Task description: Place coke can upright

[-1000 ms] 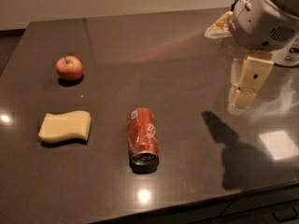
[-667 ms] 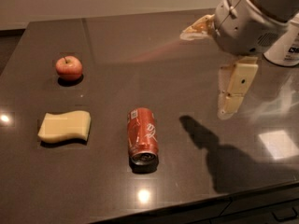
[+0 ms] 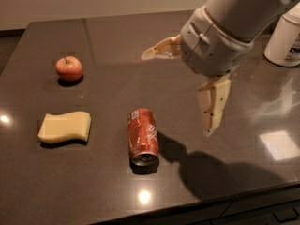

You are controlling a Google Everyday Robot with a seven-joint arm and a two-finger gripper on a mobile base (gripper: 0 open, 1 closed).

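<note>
The coke can lies on its side on the dark counter, with its silver end toward the near edge and its long axis running roughly 12 to 6 o'clock. The claw hangs above the counter at about 1 o'clock from the can, apart from it and holding nothing. Its two pale fingers are spread wide: one points toward 9 o'clock and the other points down, ending just right of the can. An apple sits at 10 o'clock from the can, and a yellow sponge at 9 o'clock. A white container stands at the far right.
</note>
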